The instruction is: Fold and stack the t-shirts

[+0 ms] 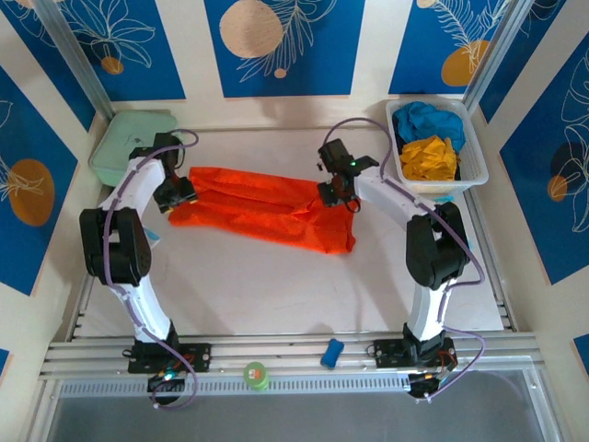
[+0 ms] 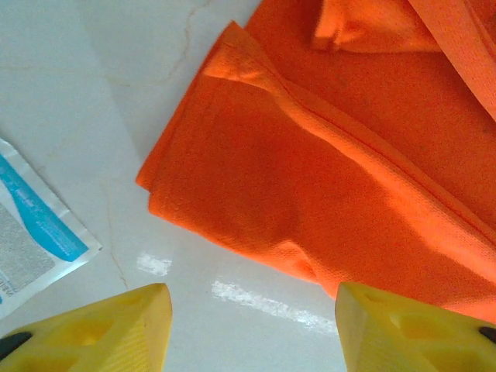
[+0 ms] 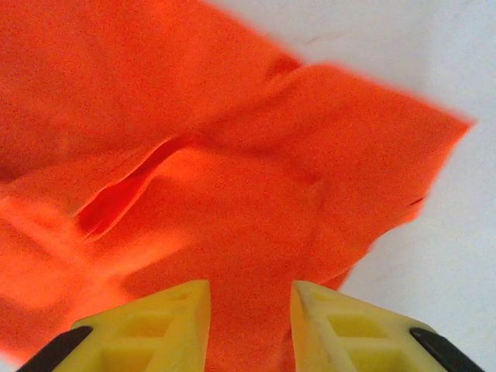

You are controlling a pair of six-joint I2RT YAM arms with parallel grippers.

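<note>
Orange t-shirt [image 1: 262, 210] lies folded lengthwise across the middle of the table [image 1: 276, 295]. Left gripper [image 2: 252, 298] hovers spread at its left end; right gripper [image 3: 252, 291] hangs slightly parted over its right end, pinching nothing.

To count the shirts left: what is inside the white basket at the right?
Inside the white basket lie a crumpled blue t-shirt at the back and a yellow t-shirt in front. They cover the basket's floor, so anything beneath them cannot be seen.
</note>
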